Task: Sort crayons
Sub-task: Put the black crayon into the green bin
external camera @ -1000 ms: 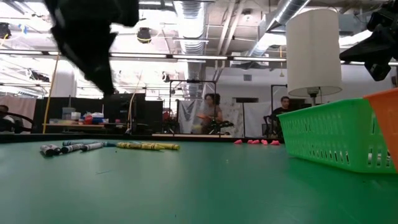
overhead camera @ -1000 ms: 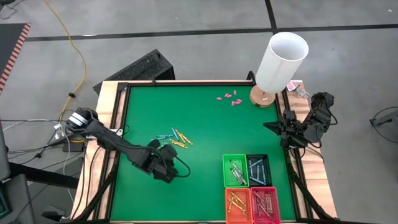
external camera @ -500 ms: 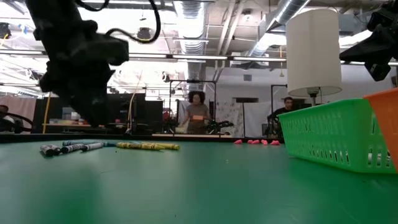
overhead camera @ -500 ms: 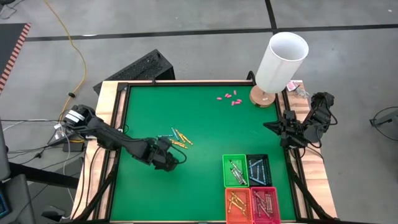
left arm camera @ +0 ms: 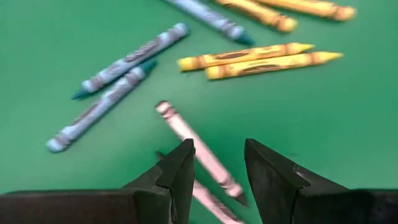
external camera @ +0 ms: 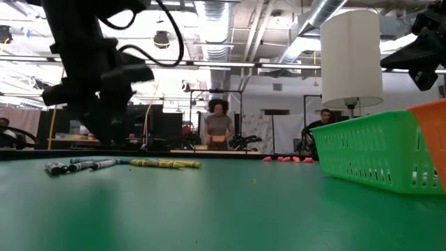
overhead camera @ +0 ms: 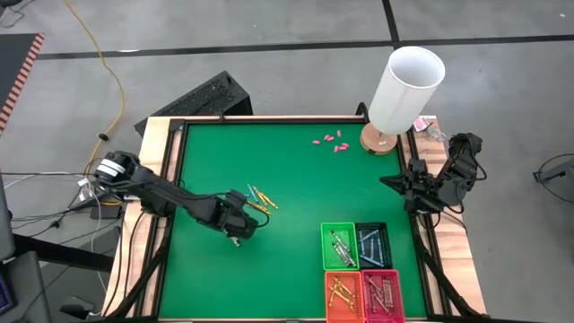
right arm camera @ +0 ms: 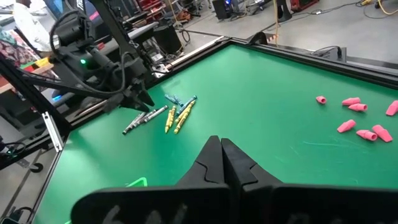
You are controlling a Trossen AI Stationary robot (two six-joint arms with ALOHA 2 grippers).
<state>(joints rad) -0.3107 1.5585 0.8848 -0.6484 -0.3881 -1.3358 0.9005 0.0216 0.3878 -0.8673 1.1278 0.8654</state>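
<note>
The green felt-covered surface point(overhead camera: 287, 170) carries a tall white cylindrical lamp point(overhead camera: 405, 90) at its far right corner. Four small plastic mesh baskets point(overhead camera: 361, 269), green, black, orange and red, sit near the front right, each holding sorted sticks. The left hand point(overhead camera: 236, 222) hangs over the loose thin crayons point(overhead camera: 256, 199), blue, yellow and grey-white, its fingers point(left arm camera: 180, 171) narrowly parted above a grey-white one point(left arm camera: 196, 149), gripping nothing. The right hand point(overhead camera: 395, 183) waits at the right edge, closed and empty.

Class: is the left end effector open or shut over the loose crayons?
Open: the left end effector shows a gap, with a grey-white crayon lying between its fingers.
</note>
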